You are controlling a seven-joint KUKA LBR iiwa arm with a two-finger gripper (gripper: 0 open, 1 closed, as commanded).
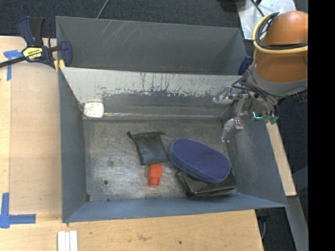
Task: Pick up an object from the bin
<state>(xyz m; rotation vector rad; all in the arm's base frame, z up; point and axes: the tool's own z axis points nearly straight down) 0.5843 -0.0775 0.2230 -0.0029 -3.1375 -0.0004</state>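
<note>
Gripper: you have it low at the right end of the bin, near the right wall and towards the back, over bare floor.
Gripper state: you cannot tell from this view how wide it stands; nothing shows in its hold.
Nearest thing: the blue oval pad lies just down-left of your gripper in the view, which is forward and towards the bin's middle. I judge it your likeliest pick.
Pad's long axis: it runs from upper left to lower right in the view, so you would probably close across its short width.
Under the pad: a dark flat piece pokes out at the pad's front edge, touching it. Expect the pad to sit tilted on it rather than flat.
Further left: a dark grey pouch lies beside the pad's left end; whether they touch I cannot tell.
Small piece: an orange-red block sits just in front of the pouch, near the middle of the floor.
Far corner: a small white lump rests at the back left, well apart from your gripper.
Task progress: nothing is lifted yet, by my reading.
</note>
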